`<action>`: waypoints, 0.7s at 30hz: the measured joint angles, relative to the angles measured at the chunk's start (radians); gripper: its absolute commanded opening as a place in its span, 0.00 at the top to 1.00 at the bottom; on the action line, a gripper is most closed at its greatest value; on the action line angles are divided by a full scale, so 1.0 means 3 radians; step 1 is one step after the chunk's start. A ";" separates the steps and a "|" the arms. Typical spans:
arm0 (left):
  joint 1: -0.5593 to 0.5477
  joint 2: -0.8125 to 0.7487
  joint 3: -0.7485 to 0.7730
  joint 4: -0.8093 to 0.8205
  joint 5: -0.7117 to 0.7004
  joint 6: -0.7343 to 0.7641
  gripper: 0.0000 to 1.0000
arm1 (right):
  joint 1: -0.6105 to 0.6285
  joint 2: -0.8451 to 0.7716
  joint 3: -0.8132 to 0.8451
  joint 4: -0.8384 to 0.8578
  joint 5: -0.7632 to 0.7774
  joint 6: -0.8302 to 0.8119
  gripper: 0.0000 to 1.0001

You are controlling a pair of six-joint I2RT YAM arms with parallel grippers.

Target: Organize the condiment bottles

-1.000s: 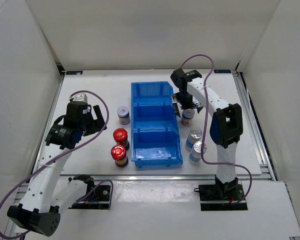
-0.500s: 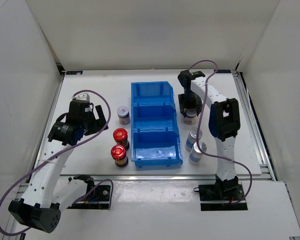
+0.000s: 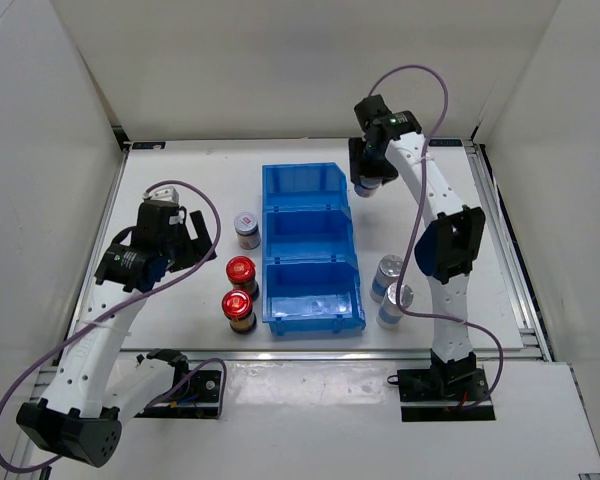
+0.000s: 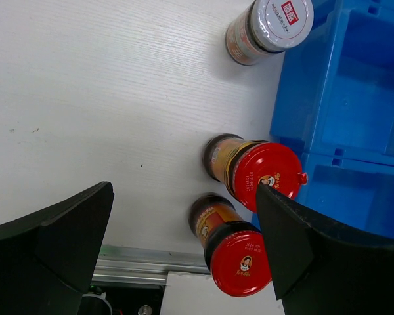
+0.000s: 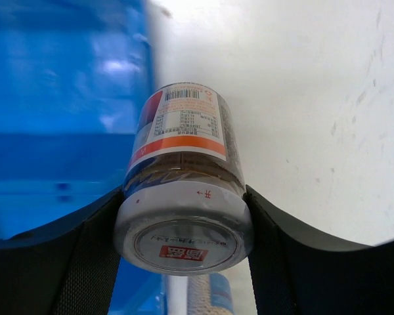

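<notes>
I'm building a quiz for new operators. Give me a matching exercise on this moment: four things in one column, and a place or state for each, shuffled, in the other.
1. red-capped bottles
2. silver-capped bottles
3. left fingers
4. right fingers

A. shut on a white-capped bottle
B. standing on the table, right of the blue bin
C. open, holding nothing
D. standing on the table, left of the blue bin

Pairs: 1-D, 2-B, 3-C, 4-A.

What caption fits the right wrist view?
Right gripper clamps a white-capped bottle by its cap, blue bin alongside.
</notes>
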 measured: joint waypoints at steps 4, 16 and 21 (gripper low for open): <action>0.0000 0.0031 0.0001 -0.0003 -0.0001 0.0018 0.00 | 0.0148 0.0013 0.0340 0.0065 -0.0074 0.0000 1.00; 0.0000 0.0261 0.0018 -0.0010 0.0000 0.0083 0.00 | 0.0381 0.0799 0.0604 0.0210 -0.0548 -0.0058 1.00; 0.0000 0.0275 0.0019 0.0036 0.0001 0.0140 0.00 | 0.0395 0.0998 0.0605 0.0240 -0.0526 -0.0075 0.90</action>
